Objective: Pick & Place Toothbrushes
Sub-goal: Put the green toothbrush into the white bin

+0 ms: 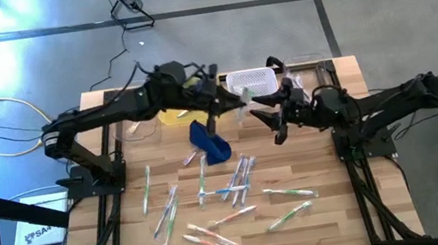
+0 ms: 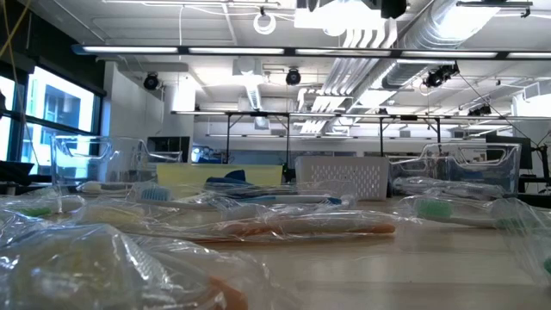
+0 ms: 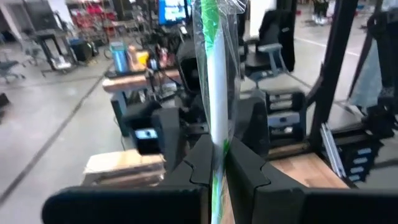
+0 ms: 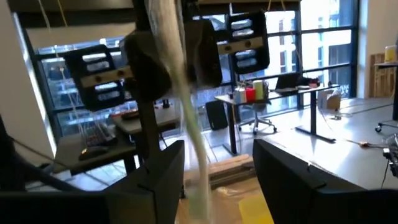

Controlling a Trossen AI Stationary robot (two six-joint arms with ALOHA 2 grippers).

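Observation:
My left gripper (image 1: 231, 100) is above the table's far middle, shut on a wrapped green-and-white toothbrush (image 3: 214, 87). My right gripper (image 1: 264, 117) faces it from the right, open. In the right wrist view that toothbrush (image 4: 191, 146) stands between the right fingers, close to one of them; I cannot tell if they touch. Several more wrapped toothbrushes (image 1: 221, 193) lie flat on the wooden table (image 1: 336, 209), and they fill the low view's foreground (image 2: 284, 226). A dark blue pouch (image 1: 208, 139) sits below the grippers. Neither gripper shows in the low view. My left gripper pinches the toothbrush's wrapped handle (image 3: 216, 152) between its two fingertips (image 3: 200, 163). The fingers come in level from the table's left and lie across the brush. The brush is lifted clear of the table, standing roughly upright, and its longer part rises above the fingers.
A white perforated basket (image 1: 249, 79) stands at the far edge, and shows in the low view as well (image 2: 340, 176). A yellow object (image 1: 172, 114) lies under the left arm. Clear bins (image 2: 95, 164) (image 2: 469, 165) stand at the far left and far right corners.

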